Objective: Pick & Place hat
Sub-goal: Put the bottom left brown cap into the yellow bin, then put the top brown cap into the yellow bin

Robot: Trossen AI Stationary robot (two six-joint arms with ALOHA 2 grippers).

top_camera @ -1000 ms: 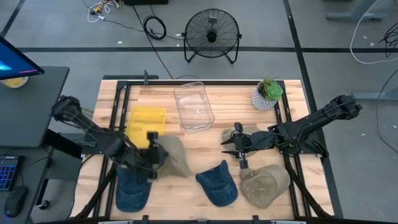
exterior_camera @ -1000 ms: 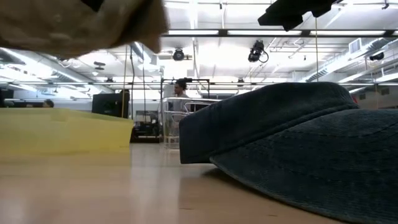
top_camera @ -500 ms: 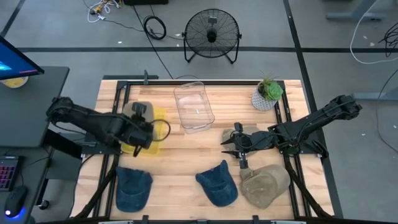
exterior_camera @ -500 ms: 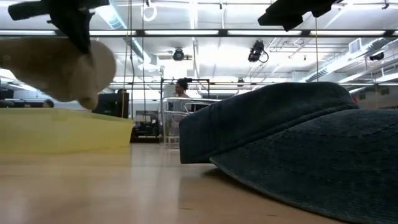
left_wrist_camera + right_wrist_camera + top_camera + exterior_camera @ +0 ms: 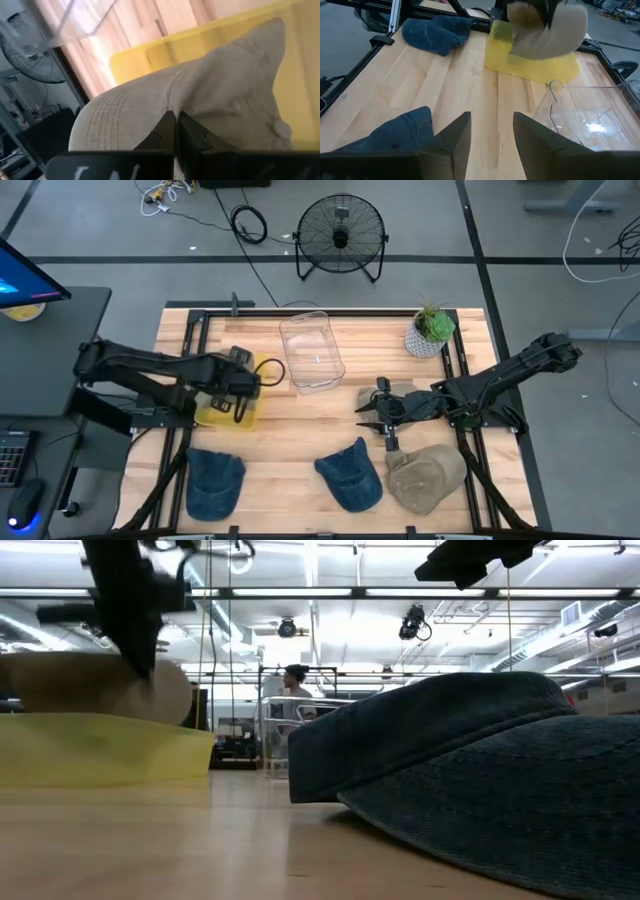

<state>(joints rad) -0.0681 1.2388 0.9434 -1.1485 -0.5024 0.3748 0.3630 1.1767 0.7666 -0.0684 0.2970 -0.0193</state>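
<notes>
My left gripper is shut on a tan hat over the yellow bin at the table's left. In the low view the tan hat sits partly behind the bin's rim. In the high view the left gripper hides most of the hat. My right gripper is open and idle mid-table, over a second tan hat. A third tan hat and two blue denim hats lie along the near edge. My left gripper pinches a fold of the tan hat's crown, close to the stitched brim, between its two shut fingers. It comes from above, pointing down. The hat hangs below the fingers, its lower part down inside the yellow bin.
A clear plastic container stands just right of the yellow bin. A potted plant is at the far right corner. A fan stands on the floor beyond the far edge. Bare wood lies between the bin and the near hats.
My left gripper has carried the tan hat from near the left blue hat toward the far edge, over the yellow bin, turning as it went. It has then lowered the hat until its lower part dropped behind the bin's rim. It has stayed shut.
</notes>
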